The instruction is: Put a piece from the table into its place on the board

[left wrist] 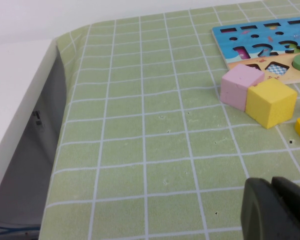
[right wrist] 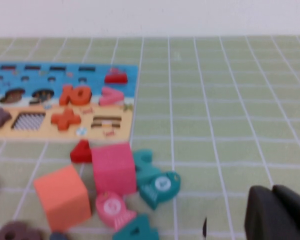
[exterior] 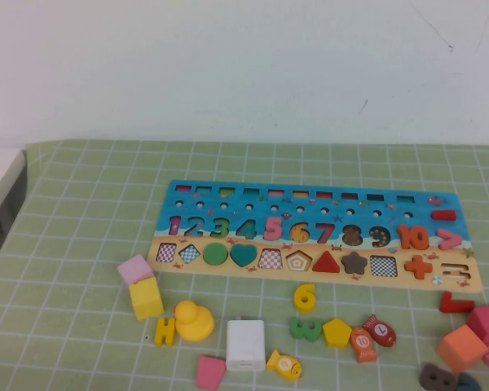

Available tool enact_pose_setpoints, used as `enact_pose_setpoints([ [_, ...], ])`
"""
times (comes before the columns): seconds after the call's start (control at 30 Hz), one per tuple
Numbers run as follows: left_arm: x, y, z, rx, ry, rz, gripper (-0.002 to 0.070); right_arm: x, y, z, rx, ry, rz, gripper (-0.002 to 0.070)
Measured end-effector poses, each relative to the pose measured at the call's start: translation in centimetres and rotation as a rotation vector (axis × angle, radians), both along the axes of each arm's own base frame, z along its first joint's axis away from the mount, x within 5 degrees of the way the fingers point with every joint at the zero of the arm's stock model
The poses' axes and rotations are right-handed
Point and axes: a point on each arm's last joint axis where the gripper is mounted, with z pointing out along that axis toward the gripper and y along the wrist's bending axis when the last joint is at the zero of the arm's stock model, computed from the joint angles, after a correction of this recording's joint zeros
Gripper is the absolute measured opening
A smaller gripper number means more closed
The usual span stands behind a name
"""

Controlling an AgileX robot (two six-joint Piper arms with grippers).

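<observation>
Yellow 6 waits on the counter, both arms parked clear.

The piece (exterior: 306, 296) lies flat on the counter (exterior: 81, 244), upright as read from the robot's side, long axis running toward the board (exterior: 310, 195), just short of its tan strip and beside a green 3 (exterior: 306, 329). It looks light, stiff, thin and smooth, so pinching across its narrow width at the edges seems best. The left gripper (left wrist: 277, 210) and the right gripper (right wrist: 277, 212) each hover low over bare mat at opposite sides; both are clenched shut, holding nothing.
</observation>
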Motion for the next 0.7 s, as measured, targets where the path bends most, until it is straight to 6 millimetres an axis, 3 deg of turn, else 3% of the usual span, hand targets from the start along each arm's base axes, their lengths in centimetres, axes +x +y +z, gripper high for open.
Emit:
enact_pose_setpoints([
  [0.4,0.0,0.0,0.0,0.0,0.0,0.0,-0.0002,0.4,0.1,3.4,-0.018,-0.386,0.013,-0.0003],
  [0.7,0.0,0.0,0.0,0.0,0.0,0.0,-0.0002,-0.5,0.1,6.5,0.094,-0.749,0.013,-0.0003],
])
